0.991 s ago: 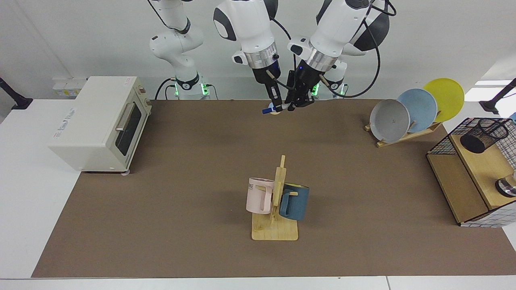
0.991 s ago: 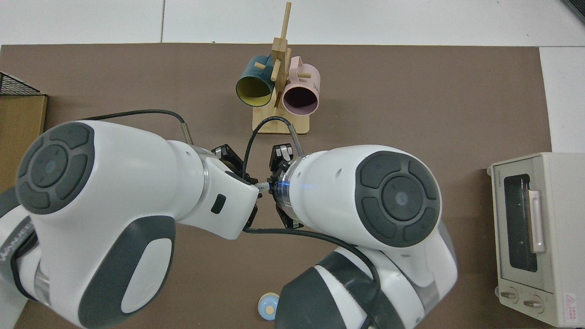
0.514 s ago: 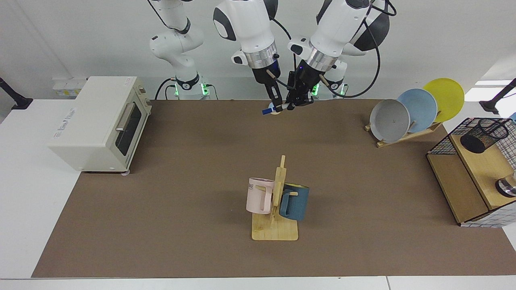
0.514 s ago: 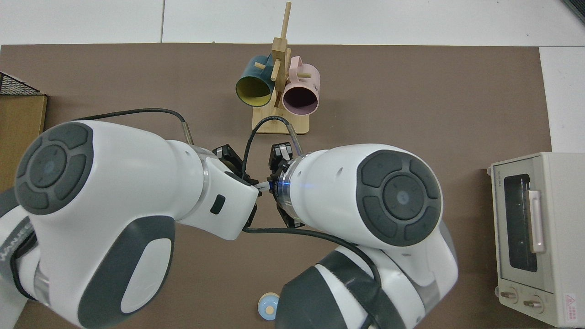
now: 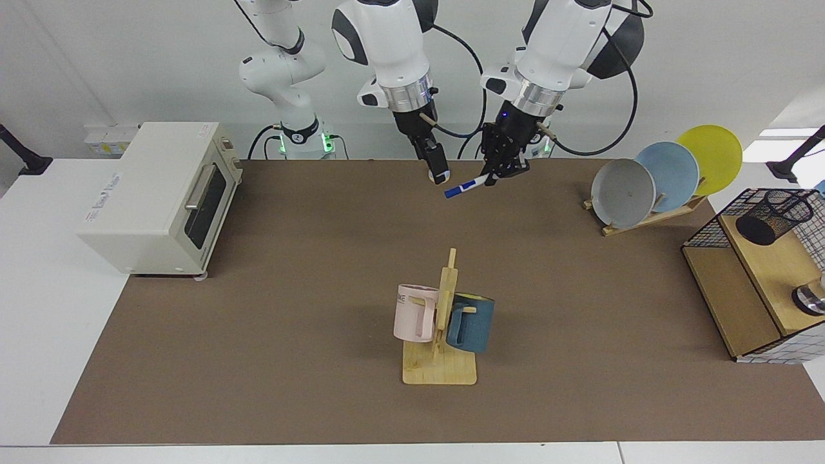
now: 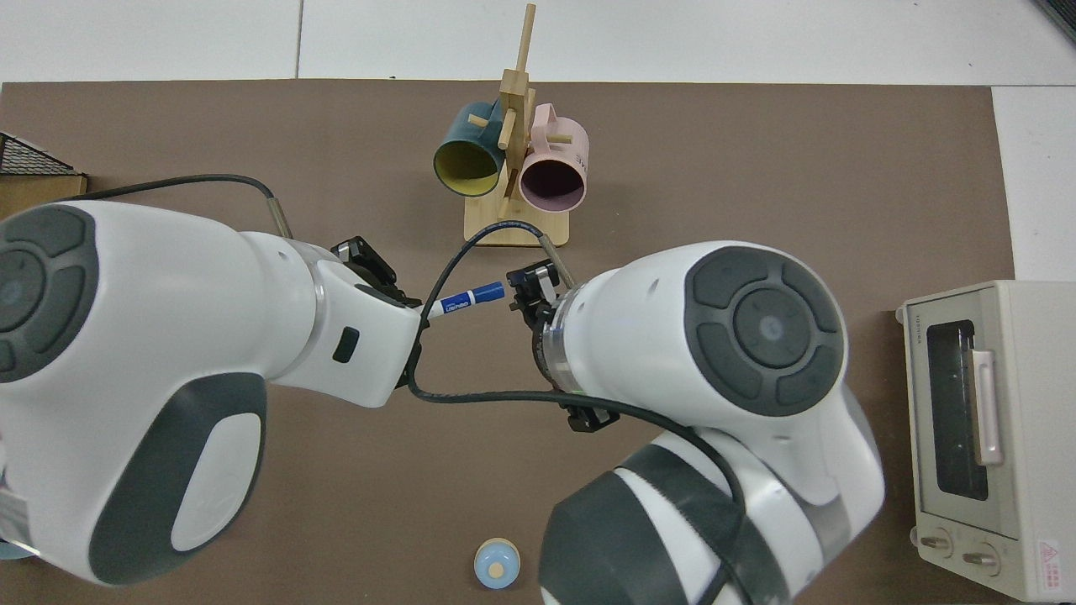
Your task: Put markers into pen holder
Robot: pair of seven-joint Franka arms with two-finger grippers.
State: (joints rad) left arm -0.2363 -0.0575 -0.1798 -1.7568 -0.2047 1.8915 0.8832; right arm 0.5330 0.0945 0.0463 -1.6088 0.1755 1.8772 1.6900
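A white marker (image 5: 465,186) with a blue cap hangs slanted above the far middle of the brown mat, and my left gripper (image 5: 501,173) is shut on its white end. In the top view the marker (image 6: 462,300) sticks out of the left gripper (image 6: 402,304) with its cap pointing at the right gripper (image 6: 523,292). The right gripper (image 5: 439,171) is open with nothing in it, a short gap from the cap. The black mesh pen holder (image 5: 773,216) stands on a wooden shelf at the far right, well away from both grippers.
A wooden mug rack (image 5: 441,361) with a pink and a blue mug stands mid-mat. A toaster oven (image 5: 161,193) is at the left, a plate rack (image 5: 664,174) at the right, and a wire basket frame (image 5: 709,225) surrounds the shelf. A small blue round object (image 6: 496,565) lies beneath the arms.
Both grippers were together at the marker. The left gripper has now drawn away toward the plates with the marker, and the right gripper has let go and shifted slightly aside.
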